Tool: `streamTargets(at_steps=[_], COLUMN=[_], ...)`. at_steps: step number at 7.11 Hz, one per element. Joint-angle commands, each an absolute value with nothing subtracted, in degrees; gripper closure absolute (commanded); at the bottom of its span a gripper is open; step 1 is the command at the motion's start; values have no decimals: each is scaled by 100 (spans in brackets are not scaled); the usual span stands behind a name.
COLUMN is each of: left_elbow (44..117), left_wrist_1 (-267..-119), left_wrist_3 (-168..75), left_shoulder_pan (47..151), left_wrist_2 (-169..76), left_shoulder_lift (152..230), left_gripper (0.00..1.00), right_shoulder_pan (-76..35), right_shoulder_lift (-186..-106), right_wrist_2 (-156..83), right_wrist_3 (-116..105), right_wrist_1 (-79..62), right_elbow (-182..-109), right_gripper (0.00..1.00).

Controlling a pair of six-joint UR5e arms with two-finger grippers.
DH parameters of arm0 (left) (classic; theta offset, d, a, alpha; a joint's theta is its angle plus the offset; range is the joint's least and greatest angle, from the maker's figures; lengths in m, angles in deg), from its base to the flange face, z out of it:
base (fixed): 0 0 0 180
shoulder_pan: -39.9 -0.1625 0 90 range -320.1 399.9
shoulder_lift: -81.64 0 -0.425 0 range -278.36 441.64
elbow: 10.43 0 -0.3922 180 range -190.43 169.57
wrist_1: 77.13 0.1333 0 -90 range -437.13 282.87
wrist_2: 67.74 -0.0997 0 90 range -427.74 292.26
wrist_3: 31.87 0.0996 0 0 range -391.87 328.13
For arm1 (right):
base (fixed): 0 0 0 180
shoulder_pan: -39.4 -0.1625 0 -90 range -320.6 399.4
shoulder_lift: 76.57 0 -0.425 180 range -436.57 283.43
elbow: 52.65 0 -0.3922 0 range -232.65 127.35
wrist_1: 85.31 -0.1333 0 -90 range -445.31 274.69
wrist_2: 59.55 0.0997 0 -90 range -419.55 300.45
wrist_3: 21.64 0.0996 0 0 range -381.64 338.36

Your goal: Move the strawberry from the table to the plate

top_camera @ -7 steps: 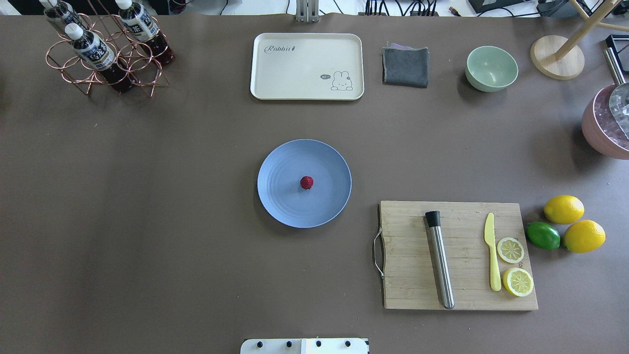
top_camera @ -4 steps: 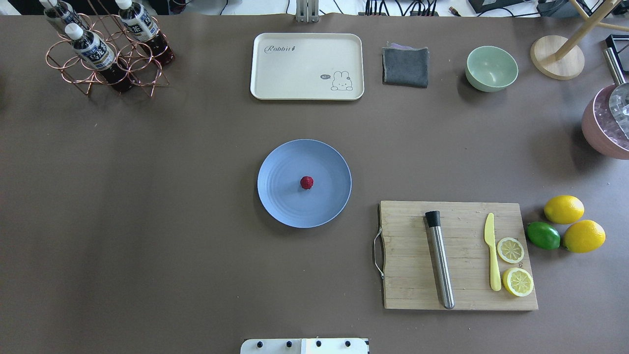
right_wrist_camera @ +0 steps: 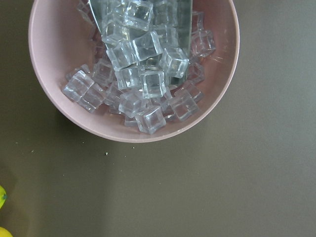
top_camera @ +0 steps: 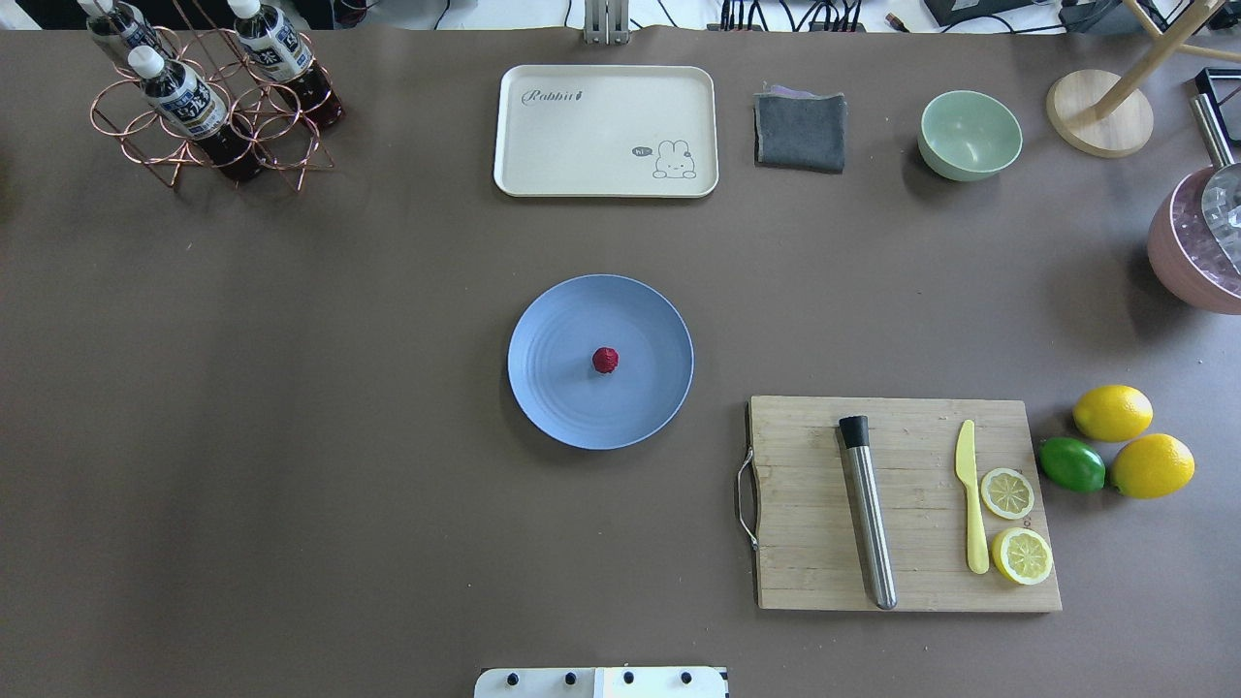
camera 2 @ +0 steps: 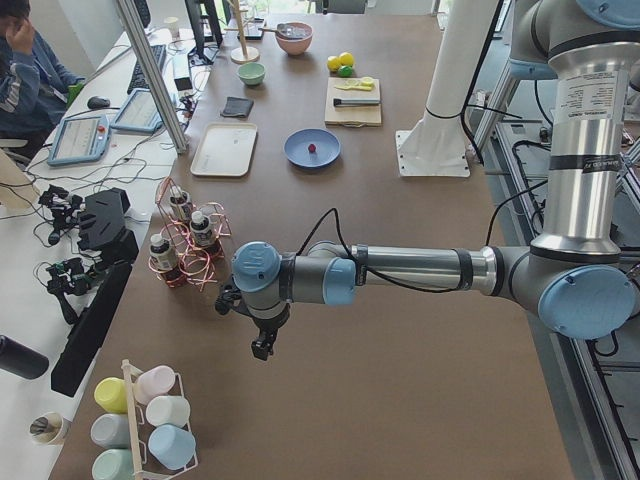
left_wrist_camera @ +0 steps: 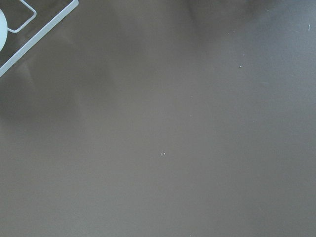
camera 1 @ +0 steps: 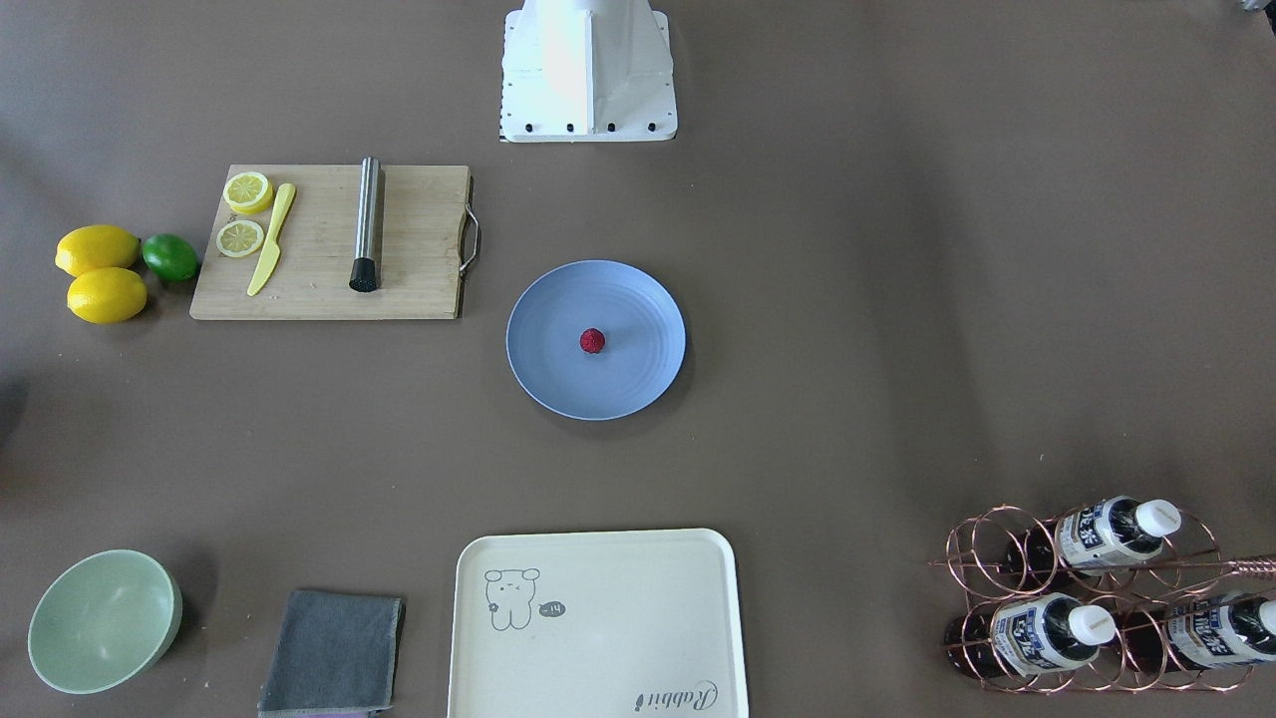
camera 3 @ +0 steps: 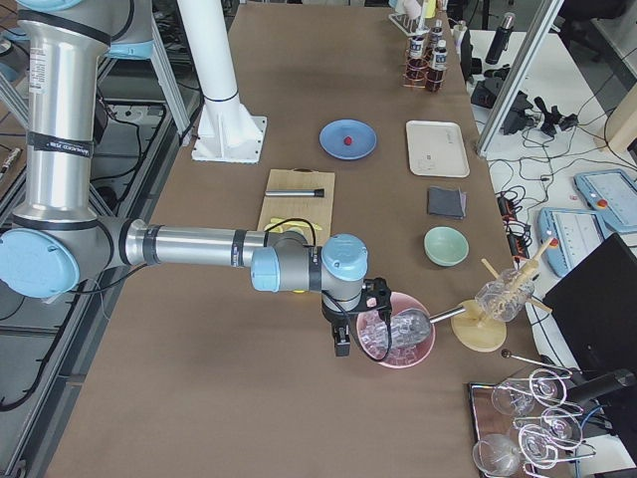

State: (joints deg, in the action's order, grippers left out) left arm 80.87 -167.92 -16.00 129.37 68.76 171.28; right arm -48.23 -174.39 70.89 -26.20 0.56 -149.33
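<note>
The small deep-red strawberry [top_camera: 605, 360] [camera 1: 592, 340] lies at the middle of the light-blue plate [top_camera: 562, 397] [camera 1: 553, 374], which rests on the grey-brown table [top_camera: 291, 436]. Neither gripper appears in the overhead or front views. My left gripper [camera 2: 262, 348] hangs over the table's far left end, beyond the bottle rack and far from the plate. Over the far right end, my right gripper [camera 3: 341, 344] hovers beside a pink bowl of ice cubes [right_wrist_camera: 133, 69]. I cannot tell whether either gripper is open or shut.
A cutting board [top_camera: 805, 572] with a steel muddler, yellow knife and lemon slices lies right of the plate. Lemons and a lime [top_camera: 1071, 463] sit beyond it. At the back stand a cream tray [top_camera: 582, 145], grey cloth, green bowl [top_camera: 970, 134] and copper bottle rack [top_camera: 208, 107].
</note>
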Motion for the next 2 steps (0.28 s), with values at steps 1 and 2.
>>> streamTargets(at_steps=[1,2], left_elbow=[8089,8071], left_wrist_1=[-16792,-16792], left_wrist_3=[-1597,-1605], left_shoulder_pan=[12937,12937], left_wrist_2=[6876,6876], left_shoulder_lift=[17129,17129], left_gripper=[2,2], right_shoulder_pan=[-4823,-4823], right_shoulder_lift=[-17439,-17439], right_wrist_2=[7088,7088], right_wrist_3=[-2621,-2621], right_wrist_1=[56,56], right_elbow=[-14933,-14933], right_gripper=[0,0])
